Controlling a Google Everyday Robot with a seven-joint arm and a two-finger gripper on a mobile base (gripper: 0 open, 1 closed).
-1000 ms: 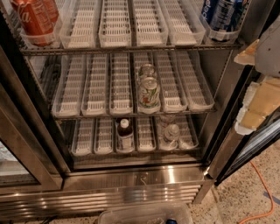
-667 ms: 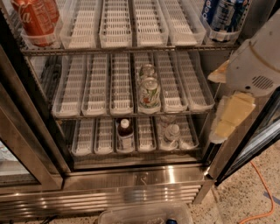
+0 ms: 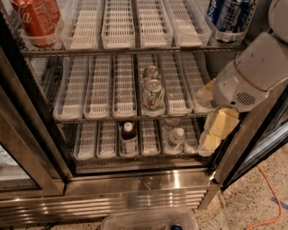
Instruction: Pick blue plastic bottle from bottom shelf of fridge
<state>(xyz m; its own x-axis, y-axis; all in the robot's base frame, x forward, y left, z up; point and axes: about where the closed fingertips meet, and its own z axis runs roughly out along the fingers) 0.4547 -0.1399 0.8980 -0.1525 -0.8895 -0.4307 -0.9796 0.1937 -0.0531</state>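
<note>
The blue plastic bottle, with white cap, dark shoulders and pale label, stands upright in a white slotted tray on the bottom shelf of the fridge. My gripper, with pale yellow fingers, hangs from the white arm at the right, just in front of the bottom shelf's right end. It is well to the right of the bottle and apart from it. A clear water bottle stands between them.
A green-labelled can sits on the middle shelf, red cola cans top left, blue cans top right. The dark door frame runs down the left. A clear bin lies on the floor below; an orange cable lies at right.
My arm has swung in from the right edge, down and leftward, so the gripper now hangs by the bottom shelf's right end. The bottles and cans have not moved.
</note>
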